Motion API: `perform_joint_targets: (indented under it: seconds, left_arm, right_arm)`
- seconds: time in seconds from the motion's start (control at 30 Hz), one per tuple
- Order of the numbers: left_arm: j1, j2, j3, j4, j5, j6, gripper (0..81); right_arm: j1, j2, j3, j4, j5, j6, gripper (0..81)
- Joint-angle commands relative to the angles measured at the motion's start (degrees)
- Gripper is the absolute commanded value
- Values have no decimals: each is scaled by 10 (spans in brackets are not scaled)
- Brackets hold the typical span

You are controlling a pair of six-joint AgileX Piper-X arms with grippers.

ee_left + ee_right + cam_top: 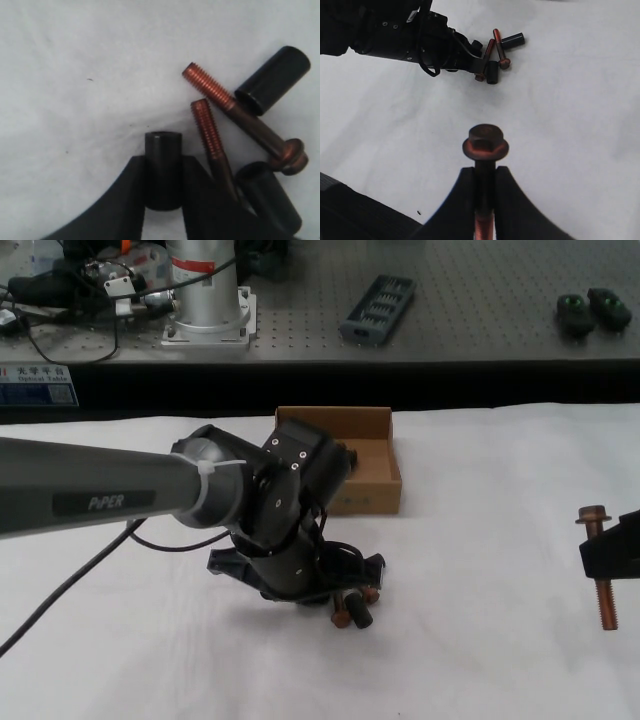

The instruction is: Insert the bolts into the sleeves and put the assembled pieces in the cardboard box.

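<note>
Hovering low over the table (480,640), the left end effector (163,187) is being shown with its fingers clamped on 1 black sleeve (162,150) — 2 loose bolts (240,112) and 2 spare sleeves (275,80) are lying just beside it. A bolt (485,142) is being held upright, head up, between the closed fingers of the right end effector (485,182), well apart from the cardboard box (372,495).

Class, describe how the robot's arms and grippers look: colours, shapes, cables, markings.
The left arm is a dark grey tube with a black printed label, a white cable tie and a loose black cable. The left gripper and right gripper are matte black with curved fingers.
</note>
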Motion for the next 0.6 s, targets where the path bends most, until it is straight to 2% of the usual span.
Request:
perform_joint_targets:
  seconds: [0.0,0.13,0.3,0.43,0.57]
  left_arm:
    - [-3,5,-2,10,51,5,7]
    - [-3,-14,-2,28,56,26,7]
    - [-3,-73,0,36,101,101,7]
    - [-3,-134,5,31,154,142,7]
    - [-3,-209,44,-4,236,171,7]
  right_arm:
    - [-2,-5,-1,-6,-3,-5,20]
    - [-2,-5,-1,-6,3,-20,20]
    - [-2,-5,-1,-17,14,-32,20]
    - [-2,1,-1,-59,14,-30,20]
    - [-2,22,-1,-101,9,-14,20]
